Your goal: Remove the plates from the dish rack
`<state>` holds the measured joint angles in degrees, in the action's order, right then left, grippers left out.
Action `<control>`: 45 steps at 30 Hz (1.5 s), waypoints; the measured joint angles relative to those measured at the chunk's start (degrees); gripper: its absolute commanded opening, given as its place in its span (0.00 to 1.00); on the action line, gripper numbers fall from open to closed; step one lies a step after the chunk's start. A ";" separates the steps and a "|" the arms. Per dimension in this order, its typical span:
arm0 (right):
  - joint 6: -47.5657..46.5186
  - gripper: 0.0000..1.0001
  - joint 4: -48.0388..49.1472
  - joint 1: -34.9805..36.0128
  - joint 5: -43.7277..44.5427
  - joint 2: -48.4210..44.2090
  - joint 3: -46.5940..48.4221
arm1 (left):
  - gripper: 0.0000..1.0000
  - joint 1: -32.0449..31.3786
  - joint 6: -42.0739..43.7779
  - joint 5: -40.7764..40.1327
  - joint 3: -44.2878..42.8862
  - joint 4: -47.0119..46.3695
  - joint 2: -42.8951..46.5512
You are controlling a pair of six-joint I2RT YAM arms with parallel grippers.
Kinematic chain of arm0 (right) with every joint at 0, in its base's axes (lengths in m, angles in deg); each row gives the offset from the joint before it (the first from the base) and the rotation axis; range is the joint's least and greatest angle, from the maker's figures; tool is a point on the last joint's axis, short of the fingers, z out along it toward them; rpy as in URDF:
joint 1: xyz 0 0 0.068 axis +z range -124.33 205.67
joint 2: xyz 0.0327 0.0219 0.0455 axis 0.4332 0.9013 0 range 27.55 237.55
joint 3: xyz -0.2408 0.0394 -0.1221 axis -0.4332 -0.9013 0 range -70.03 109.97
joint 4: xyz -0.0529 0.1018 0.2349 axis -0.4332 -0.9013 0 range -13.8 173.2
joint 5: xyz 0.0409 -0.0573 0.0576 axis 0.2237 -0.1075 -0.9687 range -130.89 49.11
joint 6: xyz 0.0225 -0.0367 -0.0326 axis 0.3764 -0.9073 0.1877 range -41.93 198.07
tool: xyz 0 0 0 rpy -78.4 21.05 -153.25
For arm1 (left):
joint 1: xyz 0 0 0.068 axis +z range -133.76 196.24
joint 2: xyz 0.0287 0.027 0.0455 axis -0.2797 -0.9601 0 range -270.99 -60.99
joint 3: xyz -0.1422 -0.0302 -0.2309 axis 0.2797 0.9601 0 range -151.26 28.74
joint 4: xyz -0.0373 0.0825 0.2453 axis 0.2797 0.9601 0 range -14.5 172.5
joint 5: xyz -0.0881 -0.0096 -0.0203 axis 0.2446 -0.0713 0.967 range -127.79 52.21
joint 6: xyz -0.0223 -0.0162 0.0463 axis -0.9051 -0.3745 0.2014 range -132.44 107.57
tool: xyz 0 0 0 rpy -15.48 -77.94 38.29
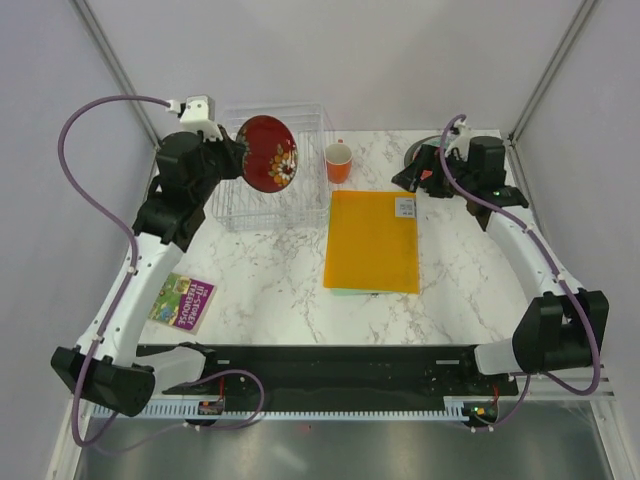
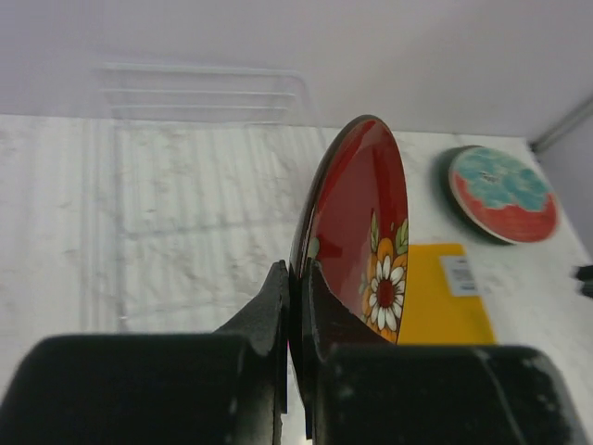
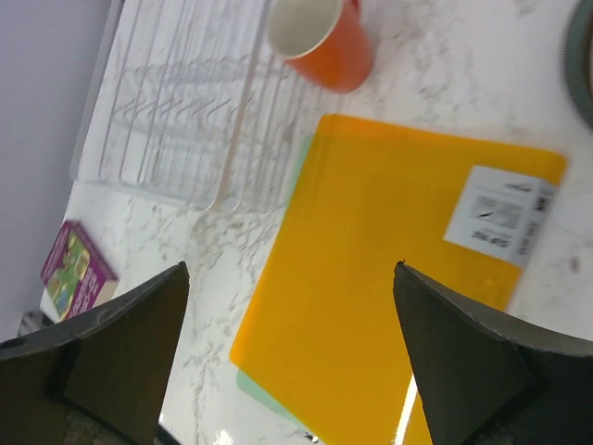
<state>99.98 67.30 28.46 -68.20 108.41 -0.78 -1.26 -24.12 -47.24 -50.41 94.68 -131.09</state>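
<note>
My left gripper (image 2: pixel 298 278) is shut on the rim of a dark red plate (image 2: pixel 357 232) with a daisy pattern. It holds the plate on edge above the clear dish rack (image 1: pixel 270 185). In the top view the plate (image 1: pixel 268 150) hangs over the rack's middle. The rack (image 2: pixel 204 176) shows no plates in its slots. A red plate with teal pattern (image 2: pixel 500 193) lies flat at the back right, on top of a darker one. My right gripper (image 3: pixel 289 269) is open and empty above the orange-yellow folder (image 3: pixel 389 278). In the top view my right gripper (image 1: pixel 410 178) hides most of that stack.
An orange cup (image 1: pixel 339 160) stands between the rack and the plate stack. The orange-yellow folder (image 1: pixel 372 240) lies in the table's middle on a green sheet. A purple booklet (image 1: pixel 182 302) lies at the near left. Frame posts stand at both back corners.
</note>
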 measured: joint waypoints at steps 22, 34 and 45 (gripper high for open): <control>10.21 0.97 12.74 19.19 -1.18 -1.40 -5.86 | 0.02 -1.42 -33.09 31.06 25.11 -26.47 2.43; 15.23 0.00 17.68 20.61 -5.27 -0.96 -5.90 | 0.02 -2.25 -36.37 31.95 29.83 -31.34 2.43; 7.28 0.00 7.34 18.18 3.02 -1.27 -1.55 | 0.83 -2.95 -35.60 29.55 31.04 -30.71 2.80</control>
<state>107.26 74.65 46.64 -65.19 107.14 -2.33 -4.21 -59.72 -17.69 -19.37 63.98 -128.30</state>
